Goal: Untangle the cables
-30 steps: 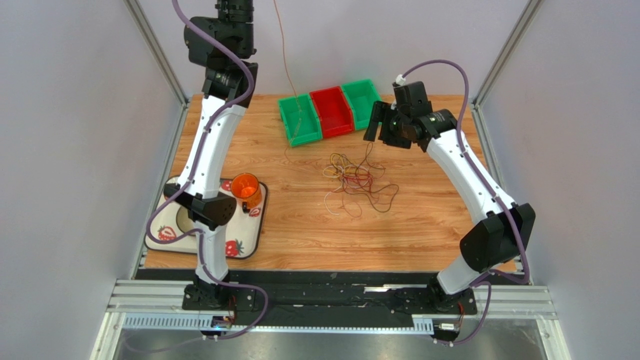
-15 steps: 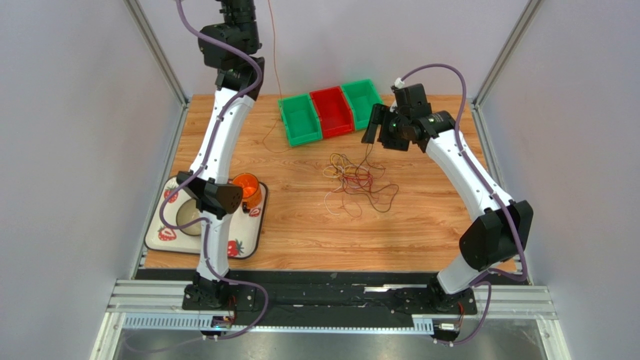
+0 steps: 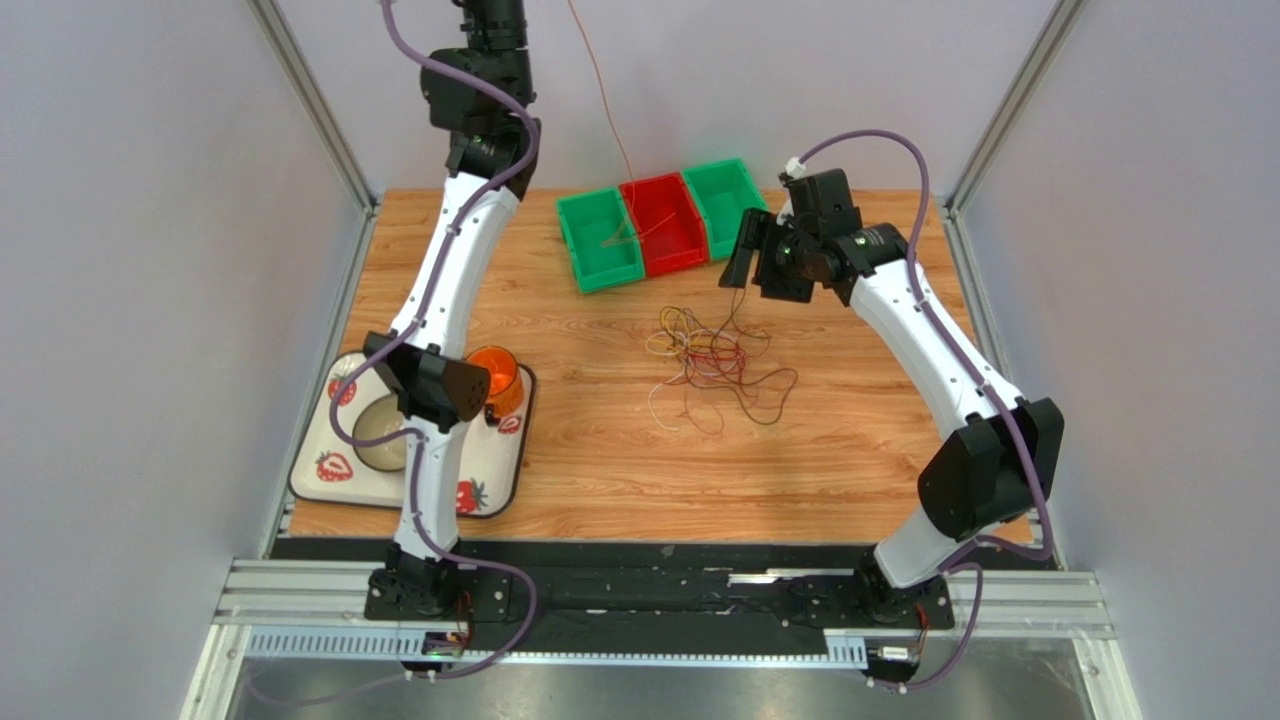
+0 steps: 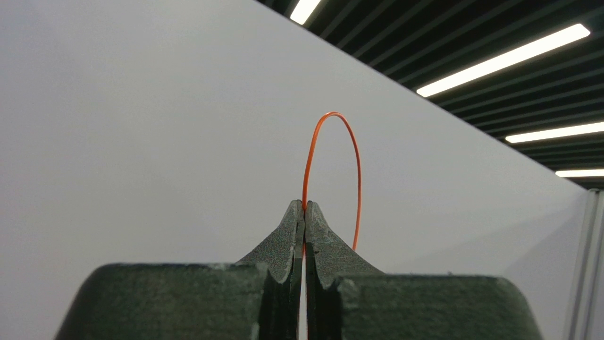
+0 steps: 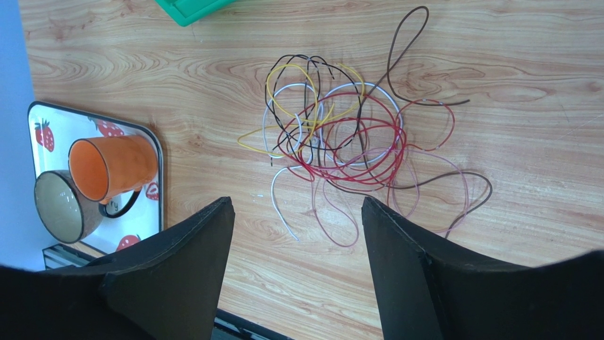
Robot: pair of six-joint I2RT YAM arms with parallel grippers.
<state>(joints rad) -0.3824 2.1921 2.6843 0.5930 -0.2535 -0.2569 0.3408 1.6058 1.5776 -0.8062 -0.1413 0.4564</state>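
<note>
One orange cable [image 4: 334, 114] clamped in left gripper [image 4: 304, 205] (held high); right gripper [image 5: 298, 205] spread wide above tangle [image 5: 340, 142] at table [image 5: 532, 106] centre.

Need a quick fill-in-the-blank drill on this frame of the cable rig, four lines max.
1. The left end effector is shut on an ___ cable.
2. The right end effector hangs ___ above the tangle on the table.
3. Between the green bins sits a ___ bin.
4. The orange cup is on a tray printed with ___.

Missing words: orange; open; red; strawberries.
</note>
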